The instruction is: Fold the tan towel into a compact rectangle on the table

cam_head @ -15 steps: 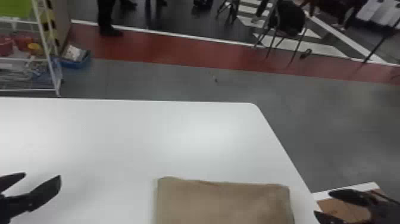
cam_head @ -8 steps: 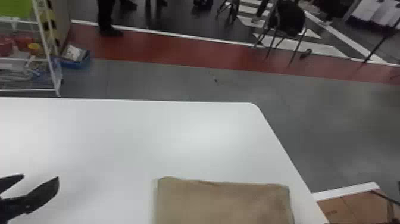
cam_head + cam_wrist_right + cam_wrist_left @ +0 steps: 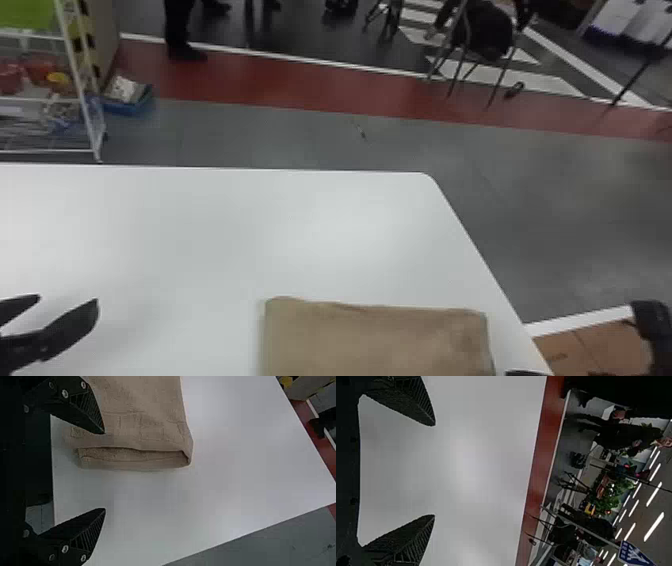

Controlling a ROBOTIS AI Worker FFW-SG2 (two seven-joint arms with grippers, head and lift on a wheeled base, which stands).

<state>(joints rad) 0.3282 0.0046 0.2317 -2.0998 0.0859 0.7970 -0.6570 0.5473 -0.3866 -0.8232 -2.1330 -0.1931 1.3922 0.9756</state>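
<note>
From where I stand, the head view has one table [image 3: 210, 235], white, with a rounded far right corner. One tan towel [image 3: 375, 335] lies on it near the right side edge. It is folded and flat, its far edge running left to right, roughly in line with the table's far edge. The near part runs out of sight, so I can't say which way its long axis goes. There are two grippers: the left gripper [image 3: 68, 298] is over the left part of the table, well apart from the towel, its two fingers spread; the right gripper [image 3: 525, 373] only peeks in beside the towel's right side. Behind stand one white wire rack [image 3: 81, 75] and one chair [image 3: 485, 35], with one blue bin [image 3: 127, 106] on the floor by the rack. Brown cardboard [image 3: 590, 350] sits past the table's right edge.

In the left wrist view, the left gripper [image 3: 434, 470] has its two fingers wide apart with nothing between the tips, over bare white tabletop. One blue-and-white sign [image 3: 633, 554] is in the room beyond.

In the right wrist view, the right gripper [image 3: 104, 471] also has two fingers spread, pinching nothing. One overlaps the towel; I can't tell whether they touch. The towel's layered end, slightly agape, points toward the table's right side edge.
</note>
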